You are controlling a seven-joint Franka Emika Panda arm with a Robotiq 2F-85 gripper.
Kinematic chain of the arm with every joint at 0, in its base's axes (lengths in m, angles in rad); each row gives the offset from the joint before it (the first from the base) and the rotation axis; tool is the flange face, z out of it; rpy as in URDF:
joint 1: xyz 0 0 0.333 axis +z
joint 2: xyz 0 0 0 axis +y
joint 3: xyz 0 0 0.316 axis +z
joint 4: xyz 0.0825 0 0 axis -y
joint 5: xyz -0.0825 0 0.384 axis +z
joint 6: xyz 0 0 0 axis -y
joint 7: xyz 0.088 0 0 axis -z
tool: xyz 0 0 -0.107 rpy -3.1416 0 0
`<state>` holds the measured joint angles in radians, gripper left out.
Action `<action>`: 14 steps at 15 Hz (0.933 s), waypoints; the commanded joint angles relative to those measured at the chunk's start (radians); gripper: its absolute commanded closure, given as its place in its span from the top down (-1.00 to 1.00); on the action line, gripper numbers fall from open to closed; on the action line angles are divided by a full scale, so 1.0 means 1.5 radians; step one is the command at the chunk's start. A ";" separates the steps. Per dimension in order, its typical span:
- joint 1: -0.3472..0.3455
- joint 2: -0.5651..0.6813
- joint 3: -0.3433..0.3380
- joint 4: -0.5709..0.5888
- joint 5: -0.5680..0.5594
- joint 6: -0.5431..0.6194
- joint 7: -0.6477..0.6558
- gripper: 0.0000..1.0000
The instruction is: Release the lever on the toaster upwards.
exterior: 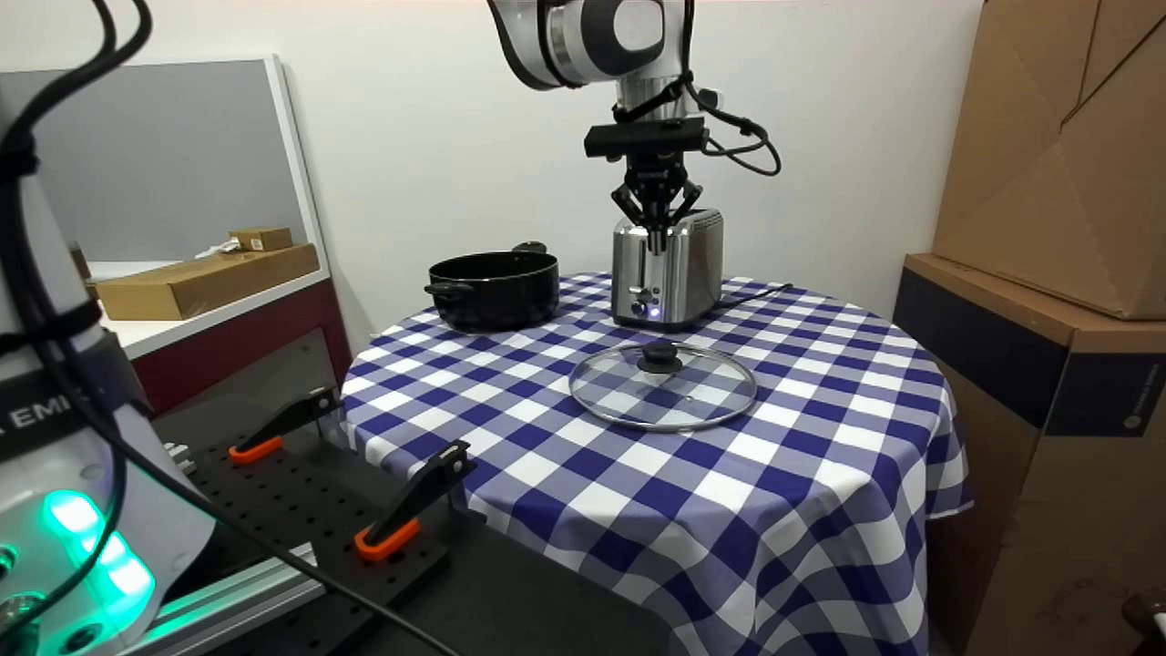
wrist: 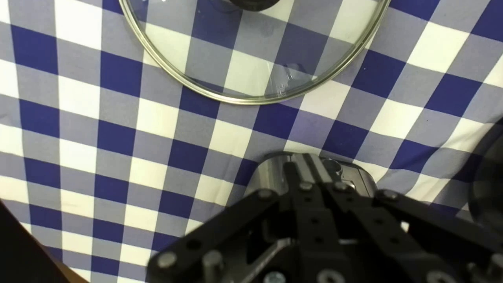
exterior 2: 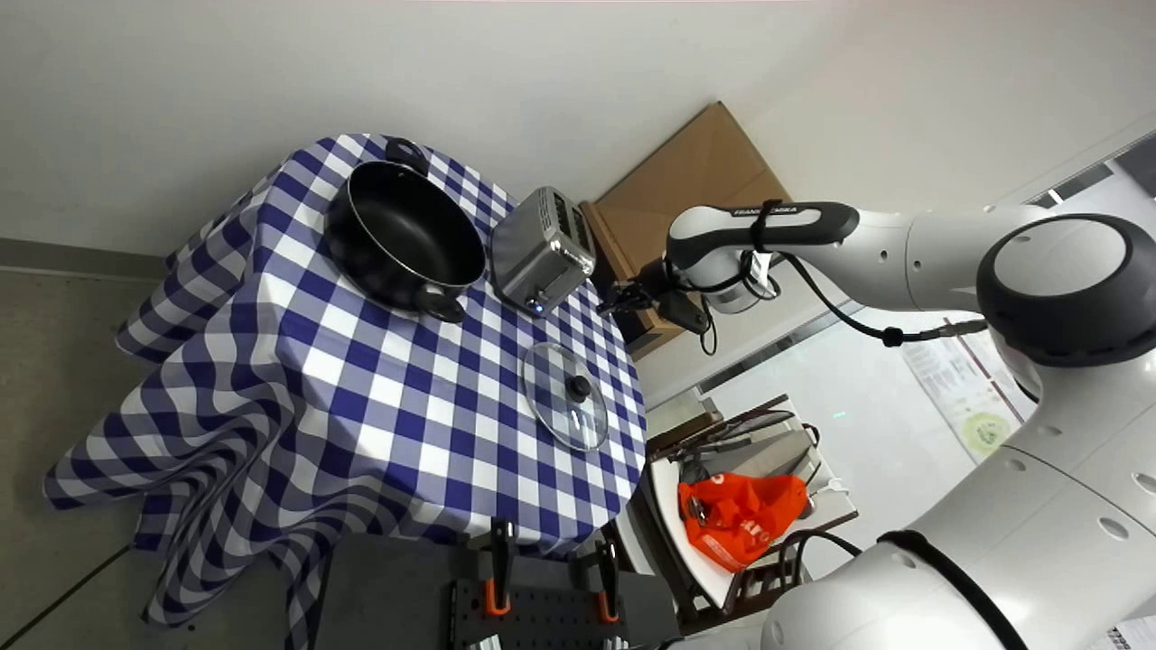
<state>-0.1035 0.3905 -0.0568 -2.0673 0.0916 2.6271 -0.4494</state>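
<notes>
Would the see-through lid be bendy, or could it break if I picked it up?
The lid would probably stay stiff, since a metal-looking rim circles it. It looks like clear glass, so it might crack if dropped. The black knob on top should make lifting easier.

In an exterior view, a camera near my base [exterior: 55, 465] faces across the table [exterior: 510, 428] toward the wall [exterior: 383, 146]. In an exterior view, a camera well above the table, tilted sideways, looks down past my arm [exterior 2: 939, 262]. The wrist view, nearest the toaster [wrist: 271, 175], looks steeply down over my gripper [wrist: 309, 163]. All 3 views share the toaster and lid [wrist: 251, 59].
</notes>
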 commanded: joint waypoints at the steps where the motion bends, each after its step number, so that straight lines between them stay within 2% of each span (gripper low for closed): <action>1: -0.011 0.008 0.024 -0.014 -0.033 0.064 0.011 -0.99; 6: -0.004 0.046 0.018 -0.033 -0.083 0.147 0.033 -0.99; 14: 0.003 0.135 0.005 0.004 -0.155 0.210 0.067 -0.99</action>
<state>-0.1045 0.5504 -0.0431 -2.0989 -0.0964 2.9112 -0.3891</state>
